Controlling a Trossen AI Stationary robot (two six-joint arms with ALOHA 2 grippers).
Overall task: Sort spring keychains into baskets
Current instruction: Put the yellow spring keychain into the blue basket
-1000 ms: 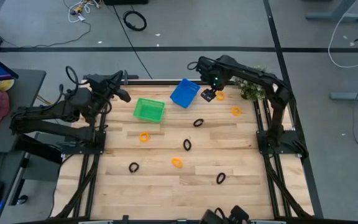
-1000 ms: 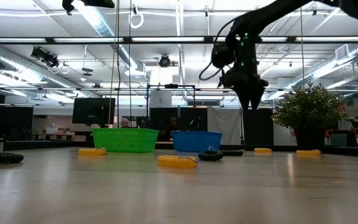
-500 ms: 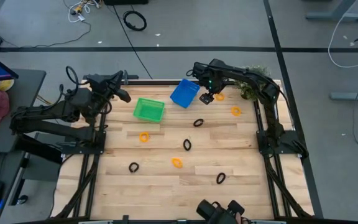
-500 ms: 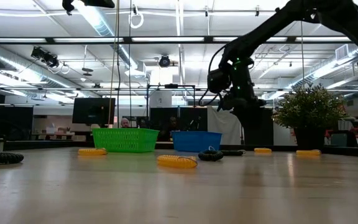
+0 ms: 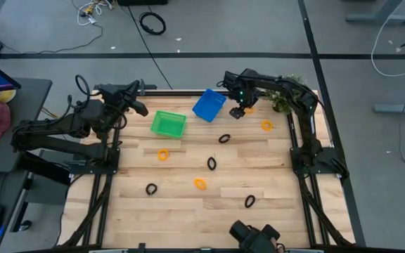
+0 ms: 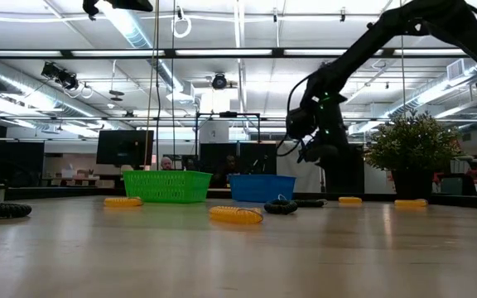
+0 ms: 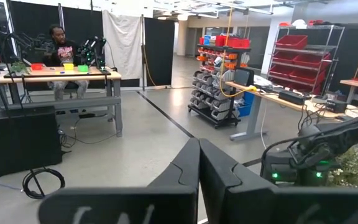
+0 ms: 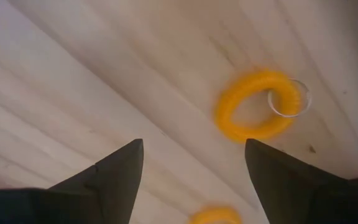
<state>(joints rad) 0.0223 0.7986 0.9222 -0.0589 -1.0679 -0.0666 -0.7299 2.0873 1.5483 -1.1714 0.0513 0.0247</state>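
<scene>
The right pincer [image 5: 237, 111] hangs spread just beside the blue basket [image 5: 208, 105], pointing down at an orange keychain [image 8: 258, 106] lying flat on the surface [image 5: 188, 204]; left pincer [image 5: 140, 109] pressed together.

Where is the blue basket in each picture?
High view: the blue basket sits near the table's far edge, tilted, right of the green basket.
Low view: the blue basket is at mid-picture, again right of the green basket.
Left wrist view: not in it.
Right wrist view: not in it.
Shared landmark: the green basket.
</scene>
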